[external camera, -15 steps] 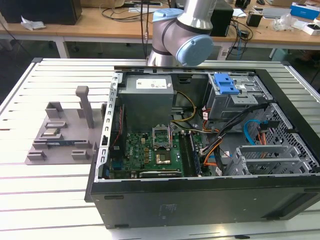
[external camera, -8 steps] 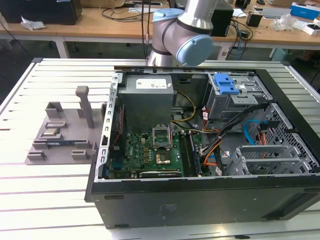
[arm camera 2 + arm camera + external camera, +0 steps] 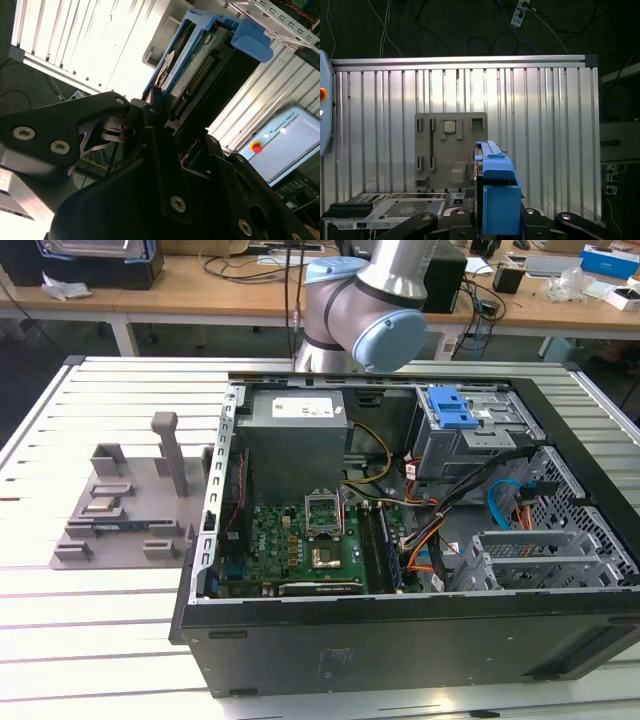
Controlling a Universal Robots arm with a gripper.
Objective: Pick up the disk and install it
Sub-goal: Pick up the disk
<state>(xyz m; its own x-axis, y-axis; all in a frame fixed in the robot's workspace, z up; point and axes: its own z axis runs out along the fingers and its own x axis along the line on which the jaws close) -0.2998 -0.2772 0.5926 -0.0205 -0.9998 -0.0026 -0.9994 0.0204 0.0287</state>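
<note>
The disk (image 3: 197, 65) is a silver drive in a bright blue carrier, with its connector edge showing in the second wrist view. My gripper (image 3: 162, 112) is shut on its near end, black fingers on either side. In the first wrist view the disk (image 3: 496, 190) stands edge-on between the two fingers, with my gripper (image 3: 497, 222) closed around it high above the table. In the exterior view the arm (image 3: 365, 300) reaches up and away behind the far side of the open computer case (image 3: 400, 640).
The case lies on its side on a slatted metal table (image 3: 110, 630). Inside are a grey power-supply box (image 3: 295, 440), a motherboard (image 3: 300, 540), cables and a drive cage with a blue latch piece (image 3: 455, 405). A grey fixture (image 3: 130, 500) stands on the exterior view's left.
</note>
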